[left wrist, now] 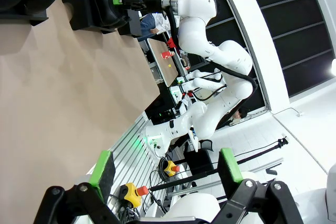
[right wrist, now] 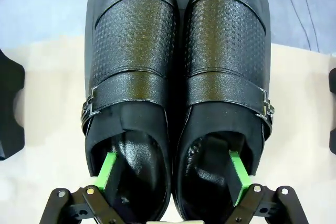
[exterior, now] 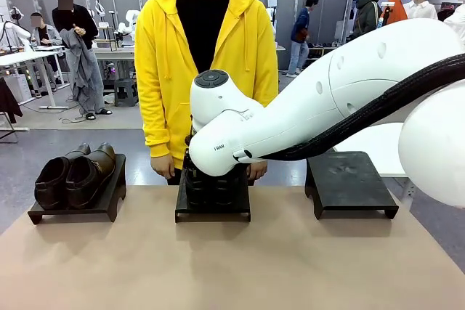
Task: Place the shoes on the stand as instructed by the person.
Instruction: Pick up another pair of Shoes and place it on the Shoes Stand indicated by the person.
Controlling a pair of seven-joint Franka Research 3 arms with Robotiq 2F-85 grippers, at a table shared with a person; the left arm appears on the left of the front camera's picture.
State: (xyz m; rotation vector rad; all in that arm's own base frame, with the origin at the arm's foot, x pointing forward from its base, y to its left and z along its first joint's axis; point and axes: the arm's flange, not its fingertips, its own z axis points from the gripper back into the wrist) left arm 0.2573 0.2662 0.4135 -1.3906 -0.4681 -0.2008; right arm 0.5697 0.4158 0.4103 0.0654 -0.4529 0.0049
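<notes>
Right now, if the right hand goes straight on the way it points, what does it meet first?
The shoes on the middle stand. The right hand is open, one finger inside each shoe's opening, so it would likely press into the insoles; depth there is unclear.

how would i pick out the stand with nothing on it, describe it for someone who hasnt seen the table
Start at the brown table, where three low black stands sit in a row in front of the person in yellow. The bare stand is the one at the robot's right end. The left stand and middle stand each carry a pair of dark shoes; this one's flat top has nothing on it.
</notes>
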